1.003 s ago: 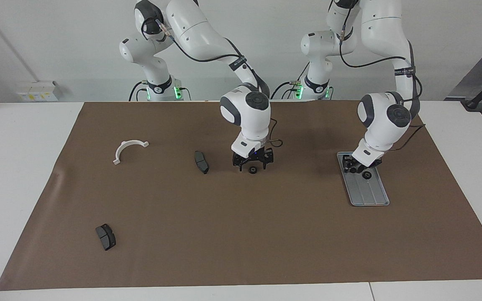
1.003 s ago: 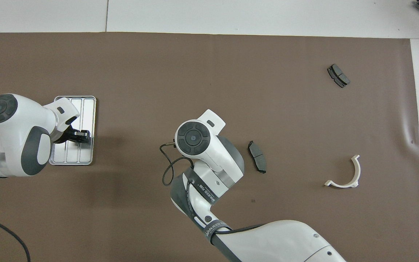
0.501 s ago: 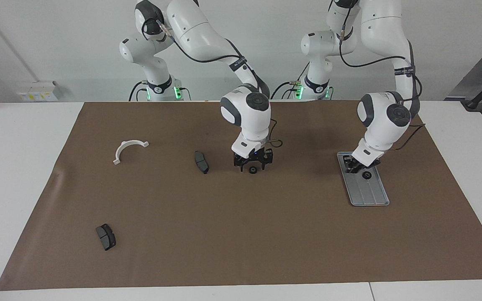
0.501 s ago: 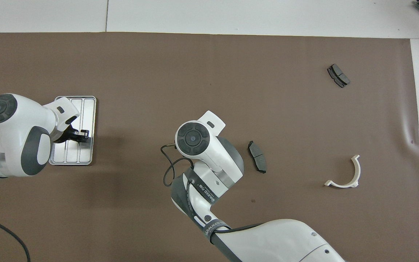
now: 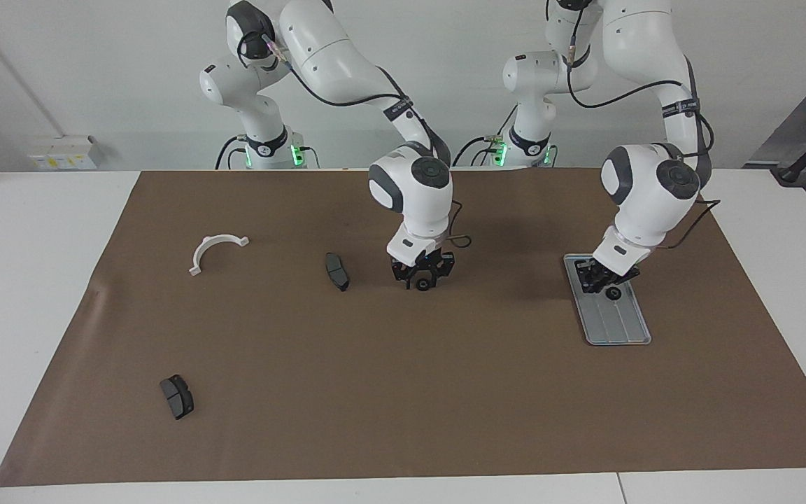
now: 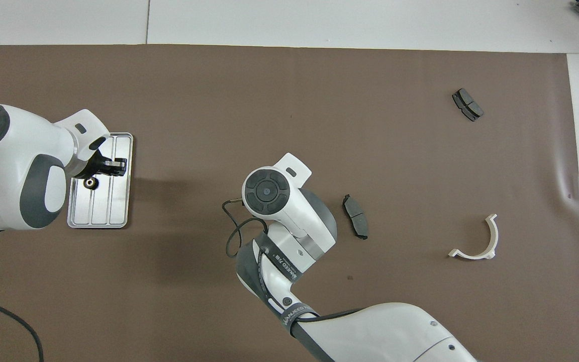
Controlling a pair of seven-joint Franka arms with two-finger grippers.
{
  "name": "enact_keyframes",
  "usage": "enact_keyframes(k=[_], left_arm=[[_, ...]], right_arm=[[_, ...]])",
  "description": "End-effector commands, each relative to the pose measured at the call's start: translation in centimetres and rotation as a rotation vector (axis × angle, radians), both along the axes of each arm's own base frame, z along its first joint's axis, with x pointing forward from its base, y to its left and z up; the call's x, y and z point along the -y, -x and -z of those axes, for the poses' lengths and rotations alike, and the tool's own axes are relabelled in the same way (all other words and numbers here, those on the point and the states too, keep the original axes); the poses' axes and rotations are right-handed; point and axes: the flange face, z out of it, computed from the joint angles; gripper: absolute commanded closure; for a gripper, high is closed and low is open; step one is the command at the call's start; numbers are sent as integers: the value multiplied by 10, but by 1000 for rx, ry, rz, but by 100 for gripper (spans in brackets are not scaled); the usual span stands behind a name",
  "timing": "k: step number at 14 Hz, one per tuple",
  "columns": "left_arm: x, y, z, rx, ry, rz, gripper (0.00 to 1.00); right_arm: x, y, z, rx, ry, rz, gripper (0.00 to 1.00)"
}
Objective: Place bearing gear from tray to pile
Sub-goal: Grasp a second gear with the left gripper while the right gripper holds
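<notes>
Now the left gripper hangs over the tray, fingers closed on a small dark part, a small bearing gear lying loose on the tray beside it. Mid-table, the right gripper straddles another gear; its grip is unclear.

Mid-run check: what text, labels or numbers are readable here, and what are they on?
"WANJEED", as best it reads: cable strap on the right arm, overhead view; second strap seems the same.
Strap print in the facing view: too small to read.
Wall box label: too small to read.
Tray: no text visible.
</notes>
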Motion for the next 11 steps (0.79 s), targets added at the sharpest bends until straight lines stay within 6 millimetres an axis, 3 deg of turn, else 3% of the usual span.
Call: enact_keyframes(k=[1,2,3,8,11], left_arm=[[40,5,-10,-9,13,-68,100],[56,7,-10,-9,15,-100,100],[75,10,-11,-5,19,-129,100],[165,30,-16,42,58,-252,100],[213,47,-18,60,80,-246,100]], right_arm=[[1,0,1,16,12,-16,67],[2,0,1,21,21,-23,94],[1,0,0,21,23,-25,100],[14,-11,-14,11,38,-38,100],[70,-32,-71,-8,42,-30,100]])
